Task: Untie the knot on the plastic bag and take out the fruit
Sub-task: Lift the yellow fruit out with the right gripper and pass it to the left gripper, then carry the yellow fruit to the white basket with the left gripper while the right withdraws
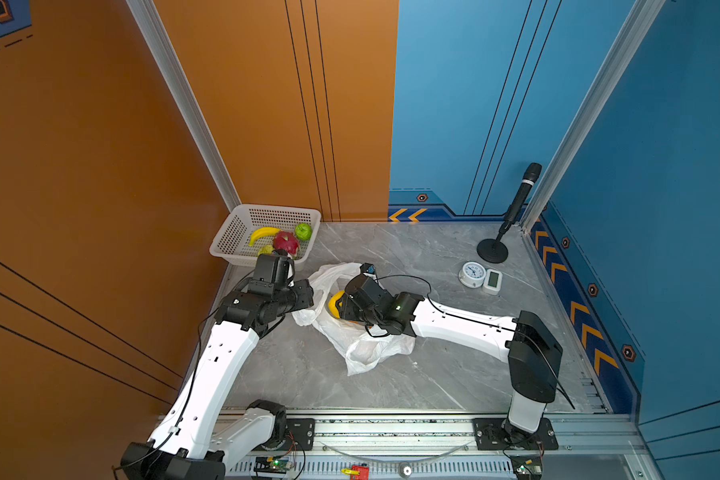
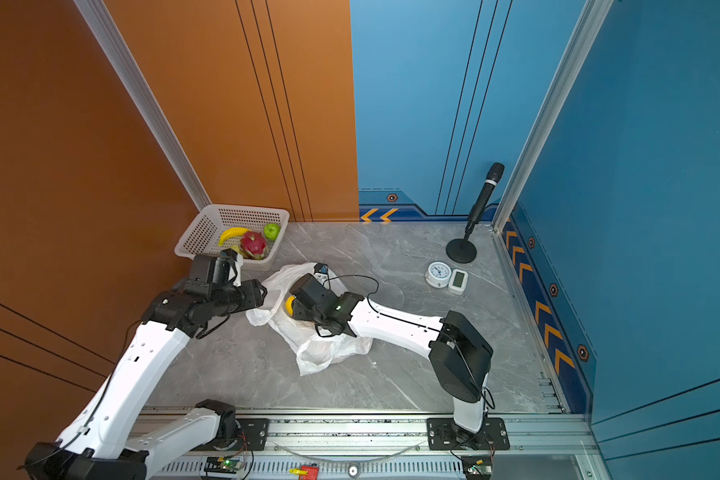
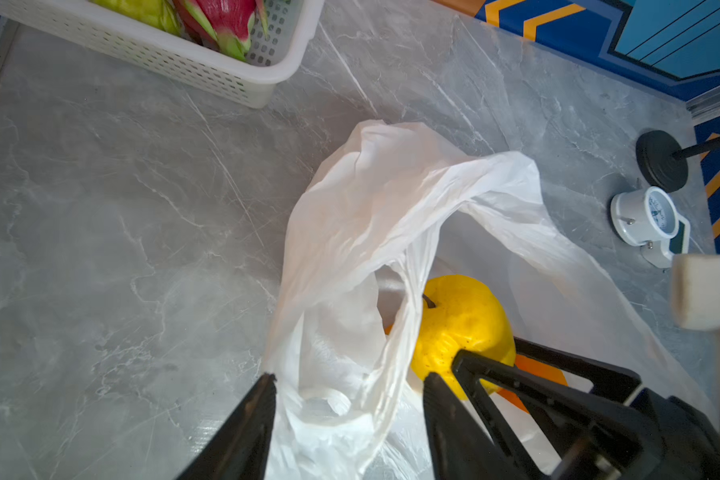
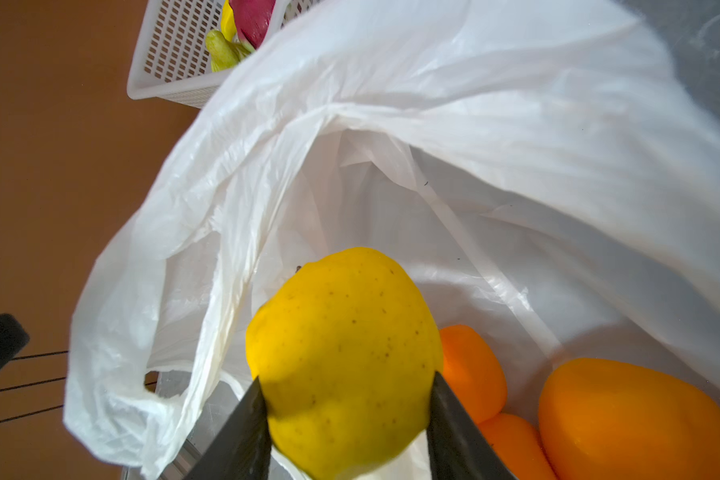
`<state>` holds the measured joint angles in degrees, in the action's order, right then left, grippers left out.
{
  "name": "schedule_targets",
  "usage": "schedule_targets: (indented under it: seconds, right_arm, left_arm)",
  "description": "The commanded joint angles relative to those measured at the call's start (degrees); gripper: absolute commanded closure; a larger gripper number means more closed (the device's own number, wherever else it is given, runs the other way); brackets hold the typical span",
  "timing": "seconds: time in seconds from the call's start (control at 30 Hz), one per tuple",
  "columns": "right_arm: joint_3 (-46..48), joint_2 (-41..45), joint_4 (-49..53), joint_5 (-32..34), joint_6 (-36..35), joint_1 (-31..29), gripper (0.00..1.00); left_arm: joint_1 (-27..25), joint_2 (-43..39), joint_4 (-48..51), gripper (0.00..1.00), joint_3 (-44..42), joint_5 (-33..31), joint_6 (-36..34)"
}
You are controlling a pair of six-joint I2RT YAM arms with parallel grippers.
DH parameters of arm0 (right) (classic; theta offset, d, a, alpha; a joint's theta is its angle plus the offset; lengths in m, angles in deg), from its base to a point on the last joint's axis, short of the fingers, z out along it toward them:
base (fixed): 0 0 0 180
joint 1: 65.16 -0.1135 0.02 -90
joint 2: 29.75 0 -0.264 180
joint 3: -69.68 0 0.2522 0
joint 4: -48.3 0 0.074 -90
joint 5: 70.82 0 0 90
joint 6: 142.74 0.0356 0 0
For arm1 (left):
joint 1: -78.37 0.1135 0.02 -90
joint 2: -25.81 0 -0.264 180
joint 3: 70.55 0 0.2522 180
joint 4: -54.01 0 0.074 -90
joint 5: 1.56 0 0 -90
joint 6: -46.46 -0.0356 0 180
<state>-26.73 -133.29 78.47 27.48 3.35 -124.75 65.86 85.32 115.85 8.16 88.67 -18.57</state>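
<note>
We look down on a grey marbled table (image 1: 391, 386), with two white-and-black robot arms reaching in from its near edge.

In the far left corner sits a white mesh basket (image 1: 229, 232). It holds a curved banana (image 1: 262, 235), a pink-red dragon fruit (image 1: 285, 242) and a round green fruit (image 1: 303, 231) at its right end. A yellow-green fruit (image 1: 265, 250) lies at its near side, partly hidden behind the left arm's wrist.

Just right of the basket, the left gripper (image 3: 350, 376) is at the left edge of the plastic bag (image 1: 362, 345). In the left wrist view we see its two black fingers well apart. A loose handle loop of the bag lies between them. Both fingertips are clear of the plastic, and nothing is pinched.

The thin white bag lies crumpled in the middle of the table, near the basket, with its mouth gaping open.

The right gripper (image 4: 347, 377) comes in from the right and reaches into that mouth. It is clamped on the yellow fruit (image 4: 341, 332), with one finger pressed to each side. We cannot tell whether the fruit is lifted clear of the plastic. Beside it, deeper in the bag, lie three orange fruits (image 4: 632, 415).

Further right, well apart from the bag, a round white clock (image 1: 472, 274) stands against a small white device (image 1: 493, 281) with a screen. Behind them, in the far right corner, a black microphone (image 1: 520, 203) leans on its round stand.
</note>
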Motion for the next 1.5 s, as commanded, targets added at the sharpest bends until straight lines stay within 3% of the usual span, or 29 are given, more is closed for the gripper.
schedule_targets:
  seconds: [0.0,0.23,0.37,0.5,0.67,0.8,0.9,0.93,1.07,1.2,1.3,1.47]
  right_arm:
    - [0.91,4.61,1.22,2.79,1.74,-0.12,0.59]
    - [0.49,10.01,1.44,-2.19,2.43,1.99,0.59]
    - [-0.43,12.58,2.21,-7.77,3.76,4.69,0.59]
    - [-1.27,14.76,2.88,-14.32,7.43,8.16,0.60]
    - [-1.41,18.24,3.08,-18.39,11.42,11.25,0.60]
    - [-0.96,20.70,1.64,-19.66,14.30,12.65,0.60]
    - [-1.02,22.02,1.21,-20.32,15.82,13.09,0.59]
    - [-0.93,22.43,1.22,-20.42,16.10,13.12,0.59]
    - [-0.55,24.00,1.09,-20.82,17.29,12.84,0.59]
    - [0.38,25.41,0.63,-20.47,18.18,12.31,0.59]
    - [1.26,26.07,-0.30,-20.19,18.54,11.66,0.59]
    - [2.33,26.65,0.36,-19.99,18.61,11.10,0.59]
  left_arm:
    - [-0.15,-1.61,1.05,0.38,3.22,0.58,0.40]
    - [-0.10,-3.48,-7.31,0.30,3.84,13.71,-1.92]
    - [-0.84,-5.32,-17.12,0.28,0.33,21.36,-11.32]
    - [-2.40,-8.06,-27.90,0.25,-3.94,28.14,-25.16]
    - [-3.12,-6.86,-30.10,0.22,-3.97,33.23,-38.71]
    - [-3.89,-4.51,-32.29,0.17,-3.48,38.68,-43.46]
    - [-5.43,-3.09,-34.86,0.15,-3.19,39.80,-44.74]
    - [-6.06,-2.57,-35.52,0.09,-3.08,39.98,-45.27]
    - [-8.10,-0.75,-38.21,0.03,-2.64,38.61,-46.24]
    - [-9.43,0.91,-40.53,0.01,-2.15,36.74,-46.11]
    - [-10.33,2.14,-41.50,0.05,-2.02,34.93,-45.91]
    - [-12.34,3.76,-43.06,0.20,-2.52,29.54,-46.12]
